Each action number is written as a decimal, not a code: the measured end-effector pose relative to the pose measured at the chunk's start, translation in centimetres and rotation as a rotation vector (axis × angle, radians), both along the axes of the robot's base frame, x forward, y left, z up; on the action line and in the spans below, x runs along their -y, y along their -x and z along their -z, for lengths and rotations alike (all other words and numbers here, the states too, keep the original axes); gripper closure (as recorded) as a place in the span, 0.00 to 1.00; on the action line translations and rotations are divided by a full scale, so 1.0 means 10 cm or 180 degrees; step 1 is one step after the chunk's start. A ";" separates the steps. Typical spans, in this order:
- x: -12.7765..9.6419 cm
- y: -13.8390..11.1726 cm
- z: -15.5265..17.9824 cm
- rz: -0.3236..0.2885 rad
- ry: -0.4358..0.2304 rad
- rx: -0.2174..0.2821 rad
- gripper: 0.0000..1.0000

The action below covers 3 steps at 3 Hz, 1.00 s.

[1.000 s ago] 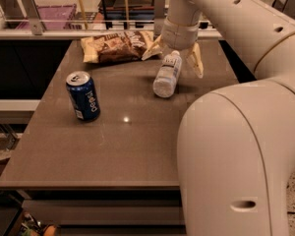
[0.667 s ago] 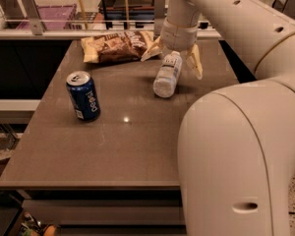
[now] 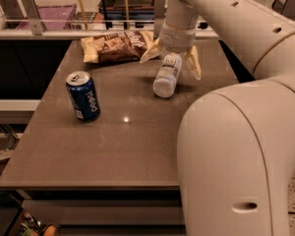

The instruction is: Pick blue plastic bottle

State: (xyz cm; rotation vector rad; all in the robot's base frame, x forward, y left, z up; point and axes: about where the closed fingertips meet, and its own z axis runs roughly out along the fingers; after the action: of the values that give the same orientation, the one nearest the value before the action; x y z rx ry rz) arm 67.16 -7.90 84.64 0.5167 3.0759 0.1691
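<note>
The blue plastic bottle (image 3: 166, 76), small, clear and whitish with a pale label, lies on its side at the back middle of the table (image 3: 132, 146). My gripper (image 3: 171, 59) is down over the bottle's far end. Its two tan fingers (image 3: 193, 64) are spread open, one on each side of the bottle, with a gap to it on both sides. The bottle's far end is hidden under the gripper.
A blue Pepsi can (image 3: 83, 95) stands upright at the left of the table. A brown snack bag (image 3: 117, 45) lies at the back, just left of the gripper. My large white arm (image 3: 236, 146) fills the right foreground. A rail and shelves stand behind the table.
</note>
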 end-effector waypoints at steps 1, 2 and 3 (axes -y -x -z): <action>-0.03 -0.05 0.02 0.0002 -0.0021 0.0045 0.18; -0.05 -0.09 0.05 0.0000 -0.0035 0.0076 0.41; -0.06 -0.12 0.07 -0.0001 -0.0047 0.0101 0.64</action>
State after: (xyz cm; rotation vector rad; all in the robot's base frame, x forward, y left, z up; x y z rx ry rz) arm 68.37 -7.25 83.90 0.5090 3.0462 0.1981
